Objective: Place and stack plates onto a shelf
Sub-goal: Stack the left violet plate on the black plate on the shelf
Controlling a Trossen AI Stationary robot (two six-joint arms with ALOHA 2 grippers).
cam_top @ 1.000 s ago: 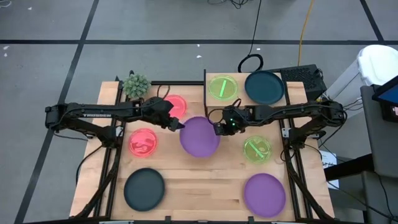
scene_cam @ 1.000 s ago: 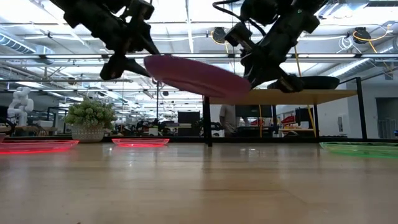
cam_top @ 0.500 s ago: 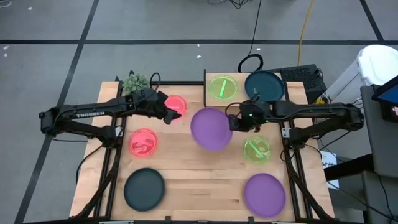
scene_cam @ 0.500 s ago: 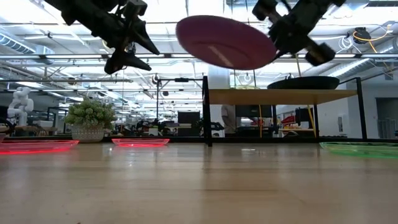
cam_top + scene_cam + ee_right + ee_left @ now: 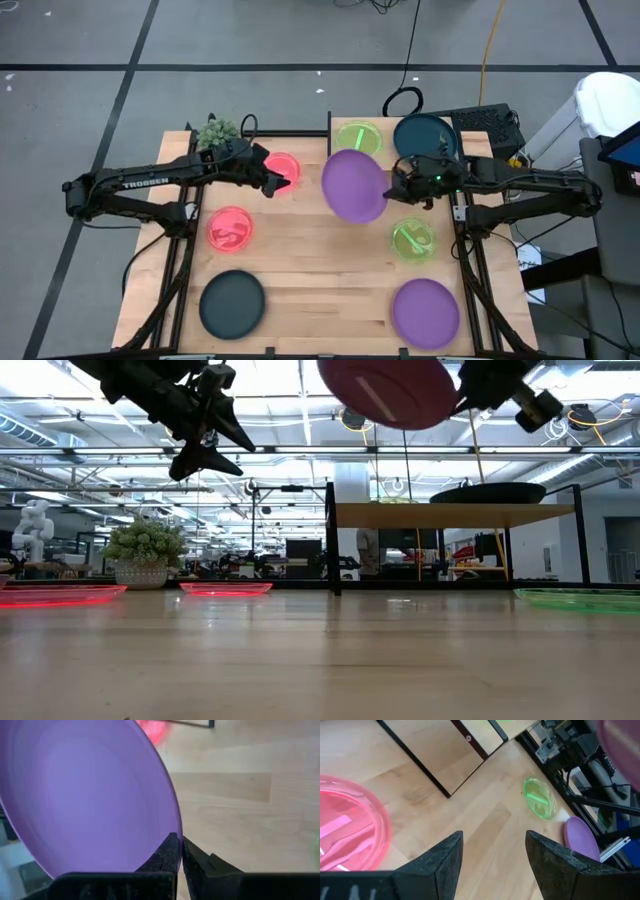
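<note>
The purple plate (image 5: 355,186) is up in the air, tilted, hanging well above the surface (image 5: 320,300) and overlapping the shelf's front edge from above. The right claw (image 5: 393,187) pinches it by the rim, jaws clamped tight on that thin edge, and the right wrist view shows the plate's hollow face filling the frame beside the dark fingers (image 5: 170,851).

On the shelf (image 5: 342,162), two plates already sit: a neon green plate (image 5: 357,136) and a dark teal plate (image 5: 424,139) beside it. In the low view the purple one rides high over the shelf top, not yet down.

So by my count two are home, one is on its way, and five wait on the surface: two pink-red plates (image 5: 231,229) on the left, a second teal plate (image 5: 232,304) at the front left, a second green plate (image 5: 413,241) on the right, and a second purple plate (image 5: 425,312) at the front right.

The left claw (image 5: 277,184) hovers over the farther pink-red plate, jaws apart, holding nothing. A little potted plant (image 5: 218,133) sits at the far left corner.
</note>
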